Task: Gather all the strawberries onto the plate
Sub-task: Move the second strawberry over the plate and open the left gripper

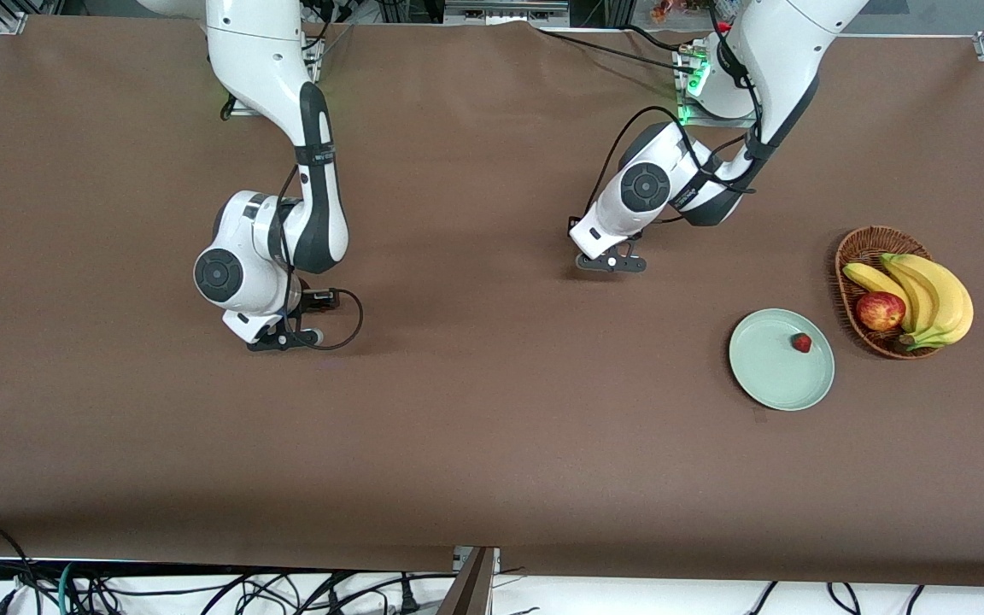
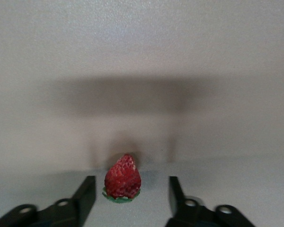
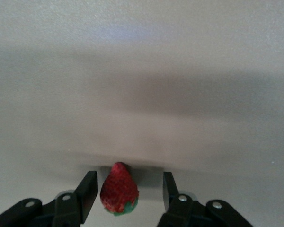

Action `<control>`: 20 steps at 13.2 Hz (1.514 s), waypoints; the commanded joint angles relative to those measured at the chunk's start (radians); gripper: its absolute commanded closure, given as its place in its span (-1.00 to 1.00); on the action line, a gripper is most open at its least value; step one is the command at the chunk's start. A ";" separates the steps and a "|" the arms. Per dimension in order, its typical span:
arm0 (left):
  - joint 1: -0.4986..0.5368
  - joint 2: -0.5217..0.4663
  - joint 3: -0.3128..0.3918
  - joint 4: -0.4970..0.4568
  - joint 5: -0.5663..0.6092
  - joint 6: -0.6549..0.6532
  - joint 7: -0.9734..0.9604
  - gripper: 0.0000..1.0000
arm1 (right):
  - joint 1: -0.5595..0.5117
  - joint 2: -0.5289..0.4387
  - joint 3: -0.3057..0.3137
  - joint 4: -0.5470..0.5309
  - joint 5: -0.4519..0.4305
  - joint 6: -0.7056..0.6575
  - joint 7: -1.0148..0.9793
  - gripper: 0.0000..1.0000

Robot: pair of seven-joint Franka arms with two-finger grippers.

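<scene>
The front view shows one strawberry [image 1: 801,342] lying in the plate [image 1: 765,376] — a round, shallow, glossy mint-green dish with a raised rim — close to the rim on the side toward the wicker basket [image 1: 851,256]. That woven brown basket sits just beside the plate, toward the left arm's end of the table, and holds yellow bananas [image 1: 936,295] and a red-yellow apple [image 1: 880,311]. The table [image 1: 492,444] is covered in a plain, matte brown sheet.

The other two berries are hidden under the arms in the front view; only the wrist cameras show them. In the left wrist view a strawberry [image 2: 123,177] stands on its green leafy cap with its pointed tip upward, long axis upright, between the black fingers [image 2: 85,194] of the left gripper [image 2: 131,194]. The jaws are partly open, with a gap on either side of the berry, so nothing is gripped. The left gripper [image 1: 612,263] is down at the table near the middle, well apart from the plate.

In the right wrist view a second strawberry [image 3: 118,189] — seeded, cone-shaped, cap down, tip up — sits between the fingers [image 3: 87,191] of the right gripper [image 3: 127,191]. One finger is just beside it, the other stands clear; a hold cannot be told. The right gripper [image 1: 285,338] is low at the table toward the right arm's end.
</scene>
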 commanded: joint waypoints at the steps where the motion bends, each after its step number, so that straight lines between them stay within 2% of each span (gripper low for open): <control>1: 0.007 -0.003 -0.005 -0.010 0.030 0.014 -0.023 0.04 | 0.020 -0.025 -0.009 -0.036 0.035 0.022 -0.030 0.20; 3: 0.007 0.004 -0.004 -0.010 0.032 0.020 -0.023 0.24 | 0.021 -0.028 -0.010 -0.029 0.035 0.011 -0.030 0.36; 4: 0.006 0.006 -0.004 -0.010 0.032 0.025 -0.023 0.41 | 0.021 -0.031 -0.013 -0.021 0.034 0.008 -0.028 0.41; 5: 0.007 0.008 -0.004 -0.010 0.036 0.025 -0.023 0.60 | 0.023 -0.033 -0.016 -0.014 0.034 0.006 -0.021 0.42; 7: 0.010 0.008 0.005 -0.009 0.050 0.025 -0.023 0.84 | 0.026 -0.048 -0.016 0.009 0.034 -0.010 -0.013 0.42; 9: 0.027 0.000 0.015 -0.006 0.050 0.024 -0.013 1.00 | 0.027 -0.047 -0.019 0.084 0.032 -0.072 0.062 0.42; 11: 0.073 -0.052 0.018 0.014 0.052 -0.013 0.035 1.00 | 0.035 -0.038 -0.013 0.187 0.023 -0.132 0.215 0.42; 12: 0.107 -0.075 0.022 0.054 0.052 -0.089 0.110 1.00 | 0.041 -0.030 -0.004 0.236 0.022 -0.152 0.285 0.41; 13: 0.131 -0.089 0.050 0.112 0.052 -0.186 0.220 1.00 | 0.047 -0.022 0.026 0.285 0.020 -0.159 0.366 0.41; 15: 0.135 -0.101 0.169 0.204 0.050 -0.284 0.457 1.00 | 0.049 -0.005 0.095 0.388 0.000 -0.159 0.587 0.40; 18: 0.135 -0.075 0.356 0.243 0.040 -0.218 0.748 0.98 | 0.049 0.074 0.201 0.578 -0.014 -0.143 0.912 0.35; 19: 0.136 -0.060 0.398 0.240 0.030 -0.179 0.821 0.98 | 0.049 0.125 0.224 0.670 -0.014 -0.133 1.004 0.34; 20: 0.138 -0.042 0.409 0.240 0.020 -0.158 0.846 0.98 | 0.049 0.177 0.238 0.754 -0.014 -0.121 1.100 0.27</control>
